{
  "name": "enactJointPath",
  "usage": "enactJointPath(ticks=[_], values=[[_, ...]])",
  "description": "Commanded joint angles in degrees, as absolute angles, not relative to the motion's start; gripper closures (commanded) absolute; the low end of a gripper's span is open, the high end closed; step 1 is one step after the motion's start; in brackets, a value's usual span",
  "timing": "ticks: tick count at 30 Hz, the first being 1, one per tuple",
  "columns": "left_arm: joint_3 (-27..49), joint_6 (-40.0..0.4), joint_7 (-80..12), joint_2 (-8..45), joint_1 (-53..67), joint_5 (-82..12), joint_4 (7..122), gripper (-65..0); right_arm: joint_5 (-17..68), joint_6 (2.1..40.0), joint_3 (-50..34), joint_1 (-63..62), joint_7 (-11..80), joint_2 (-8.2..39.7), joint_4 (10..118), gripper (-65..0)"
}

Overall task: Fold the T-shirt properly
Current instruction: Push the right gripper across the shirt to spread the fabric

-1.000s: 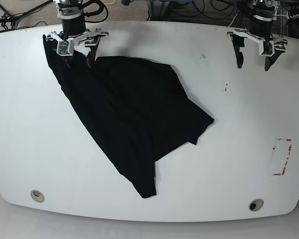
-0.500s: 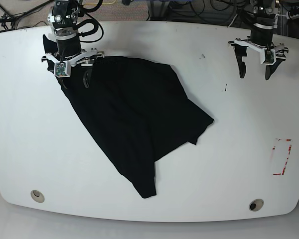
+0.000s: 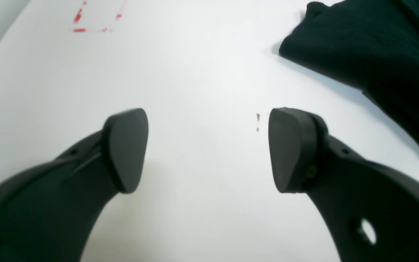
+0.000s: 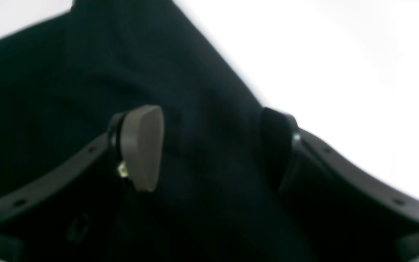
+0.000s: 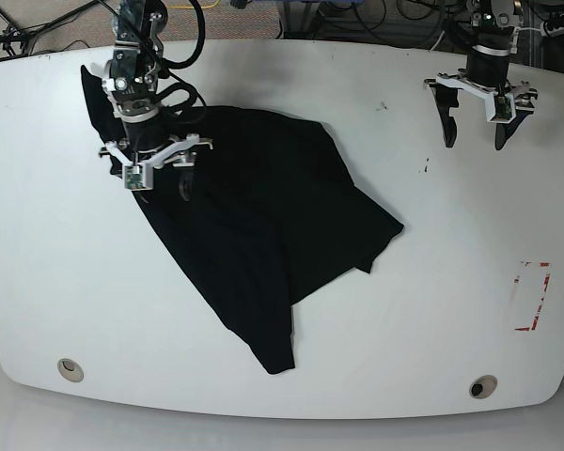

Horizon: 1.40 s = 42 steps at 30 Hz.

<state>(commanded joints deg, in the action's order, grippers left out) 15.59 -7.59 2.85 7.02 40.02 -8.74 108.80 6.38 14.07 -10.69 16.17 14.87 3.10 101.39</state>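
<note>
Folding had barely begun: the T-shirt (image 5: 263, 225) lay crumpled and askew on the white surface (image 5: 470, 244), directly beneath the right pincer (image 5: 160, 167), whose jaws hung apart, gripping nothing. The left pincer (image 5: 477, 117), likewise spread and empty, hovered over bare surface with the shirt well off to its side.

The T-shirt (image 5: 263, 235) lies spread on the worktop (image 5: 451, 310), left of centre. The right end effector (image 5: 162, 183) hangs over its far-left part; the left end effector (image 5: 477, 138) hangs far right, well apart.
</note>
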Motion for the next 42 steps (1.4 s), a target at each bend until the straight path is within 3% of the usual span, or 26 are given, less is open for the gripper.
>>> enactJointPath(ticks=[18,32,42], values=[[16.22,-7.56,3.23,7.58,40.35,-7.73,108.47,-46.8,7.58,16.61,-4.22,11.36,14.6,5.21,98.4,-39.6],[16.06,-7.55,3.38,7.43,40.81,-7.81,108.86,-47.5,-3.94,19.89,-5.35,4.55,12.74,3.81,92.29,-40.1],[16.19,-8.4,3.16,7.03,41.66,-7.94,109.26,-47.5,-0.18,19.02,0.23,0.63,16.13,4.16,93.07,-40.9]])
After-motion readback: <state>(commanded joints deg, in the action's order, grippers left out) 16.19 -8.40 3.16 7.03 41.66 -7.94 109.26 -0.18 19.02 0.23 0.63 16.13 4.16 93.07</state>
